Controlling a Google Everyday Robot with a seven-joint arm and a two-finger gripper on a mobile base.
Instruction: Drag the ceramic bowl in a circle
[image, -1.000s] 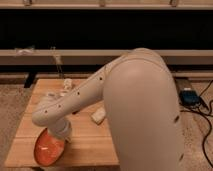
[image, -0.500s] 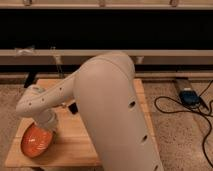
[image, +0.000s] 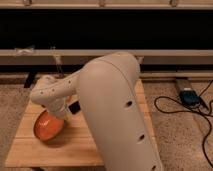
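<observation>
The orange-red ceramic bowl (image: 46, 128) is held tilted over the left part of the wooden table (image: 75, 147). My gripper (image: 58, 118) reaches down from the wrist (image: 49, 94) and meets the bowl at its right rim. The bulky white arm (image: 117, 115) fills the middle of the view and hides the table's centre and right side.
A small dark object (image: 75, 107) lies on the table just right of the gripper. A thin upright item (image: 57, 64) stands at the table's back edge. On the floor to the right are a blue device (image: 189, 96) and black cables (image: 170, 107). A dark wall with rails runs behind.
The bowl has moved from near the table's front-left corner away from the front edge and slightly right. The arm has swung with it.
</observation>
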